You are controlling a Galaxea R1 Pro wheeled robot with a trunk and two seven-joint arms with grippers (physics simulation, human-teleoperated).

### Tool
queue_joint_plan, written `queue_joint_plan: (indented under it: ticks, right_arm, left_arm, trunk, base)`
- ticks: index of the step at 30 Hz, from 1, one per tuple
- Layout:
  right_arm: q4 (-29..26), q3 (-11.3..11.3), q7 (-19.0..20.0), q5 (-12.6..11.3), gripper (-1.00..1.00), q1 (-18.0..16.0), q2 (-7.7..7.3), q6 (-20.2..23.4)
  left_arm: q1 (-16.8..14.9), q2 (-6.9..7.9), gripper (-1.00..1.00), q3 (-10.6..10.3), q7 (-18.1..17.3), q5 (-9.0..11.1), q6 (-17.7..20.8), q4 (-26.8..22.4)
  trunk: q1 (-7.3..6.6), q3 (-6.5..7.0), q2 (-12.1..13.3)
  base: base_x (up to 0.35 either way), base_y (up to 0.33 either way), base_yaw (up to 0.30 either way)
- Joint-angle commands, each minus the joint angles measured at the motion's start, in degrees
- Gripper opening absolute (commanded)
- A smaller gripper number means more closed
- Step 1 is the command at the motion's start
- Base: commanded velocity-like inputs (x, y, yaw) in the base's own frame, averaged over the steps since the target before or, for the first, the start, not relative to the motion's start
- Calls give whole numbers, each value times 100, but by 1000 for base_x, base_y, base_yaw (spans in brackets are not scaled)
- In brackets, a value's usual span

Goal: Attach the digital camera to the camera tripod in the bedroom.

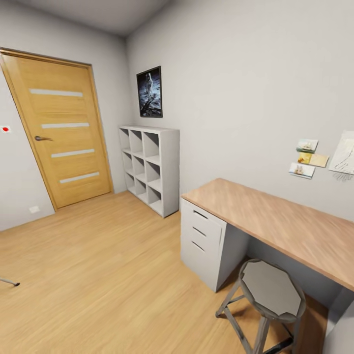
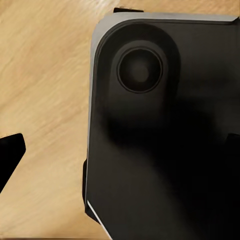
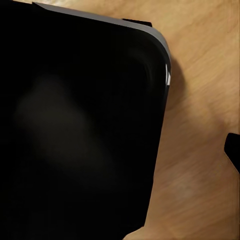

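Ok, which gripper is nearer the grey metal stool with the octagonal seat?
Right, probably: the stool sits at the head view's lower right. Both wrist views show the robot's black base over wood floor, so both arms hang by the base.

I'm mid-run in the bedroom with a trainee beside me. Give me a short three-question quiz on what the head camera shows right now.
1. True or false: the wooden door is shut.
2. What stands directly in front of the desk? A) a stool B) an armchair C) a laundry basket
3. Fill in: the framed dark poster hangs on the wall above the white cube ____.

Key:
1. True. The door sits flush in its frame.
2. A. A grey stool with a metal frame stands by the desk's white drawer unit.
3. Shelving.
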Motion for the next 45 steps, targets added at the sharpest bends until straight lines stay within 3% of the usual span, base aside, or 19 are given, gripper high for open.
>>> queue_joint_plan:
  ticks: [1,17,25,30,32,35,36,37,40,45]
  right_arm:
    - [1,27,-1,34,100,-1,-1,-14]
    - [1,25,-1,23,100,-1,-15,-23]
    - [1,33,-1,47,100,-1,-13,-23]
    - [1,35,-1,50,100,-1,-14,-23]
    - [1,40,-1,54,100,-1,-16,-23]
    - [1,43,-1,58,100,-1,-21,-27]
    - [1,44,-1,59,100,-1,-22,-30]
    - [1,38,-1,59,100,-1,-24,-34]
    - [-3,28,-1,60,100,-1,-30,-37]
    - [-8,38,-1,67,100,-1,-32,-29]
  left_arm:
    - [-1,-1,100,14,1,38,-13,1]
    - [0,-15,100,40,-5,54,-14,-2]
    - [-4,-245,100,83,-12,67,-9,-118]
    - [-2,-284,100,102,-14,123,-4,-128]
    - [-1,-279,100,102,-12,204,-7,-129]
    - [0,-258,100,189,-1,599,-5,-125]
    - [-2,-252,100,299,18,1019,-10,-123]
    - [-1,-247,100,330,25,1193,-11,-123]
    - [0,-239,100,366,38,1448,-13,-122]
    - [0,-243,100,385,52,1554,-14,-118]
  trunk:
    - [0,-5,-2]
    - [0,-5,-2]
    - [0,-5,-2]
    - [0,-5,-2]
    - [0,-5,-2]
    - [0,-5,-2]
    - [0,-5,-2]
    - [0,-5,-2]
    - [0,-5,-2]
    - [0,-5,-2]
  base:
    - [0,0,272]
    - [0,0,272]
    - [0,0,272]
    - [0,0,272]
    - [0,0,272]
    - [0,0,272]
    - [0,0,274]
    - [0,0,275]
    - [0,0,276]
    - [0,0,276]
